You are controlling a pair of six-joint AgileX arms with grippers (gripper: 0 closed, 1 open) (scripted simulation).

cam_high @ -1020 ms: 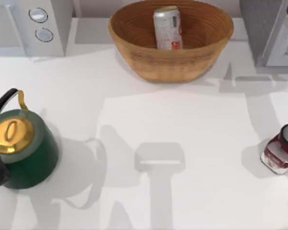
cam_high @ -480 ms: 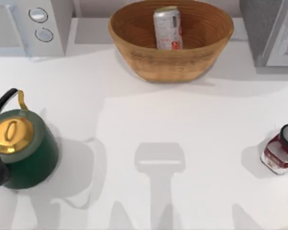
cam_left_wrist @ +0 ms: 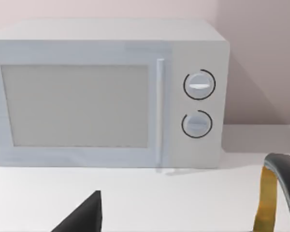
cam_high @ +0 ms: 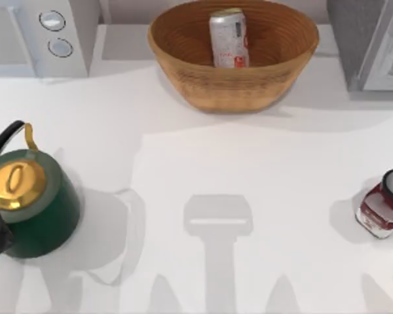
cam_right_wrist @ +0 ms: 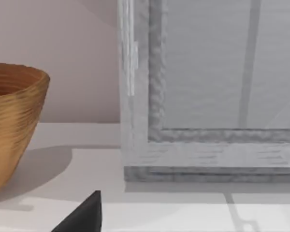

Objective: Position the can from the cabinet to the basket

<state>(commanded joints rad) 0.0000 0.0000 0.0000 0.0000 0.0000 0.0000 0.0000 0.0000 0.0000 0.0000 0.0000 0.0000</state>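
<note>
can (cam_high: pixel 228 38) lies inside basket (cam_high: pixel 183 72), far centre | light, thin-walled, slick, dents easily: grip mid-body across width | fingers' state: cannot tell, either arm

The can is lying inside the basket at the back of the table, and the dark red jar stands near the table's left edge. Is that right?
Not quite. The can does lie inside the basket at the back, but the dark red jar stands near the table's right edge, not the left. The top view shows it; the thing near the left edge is a green kettle.
</note>
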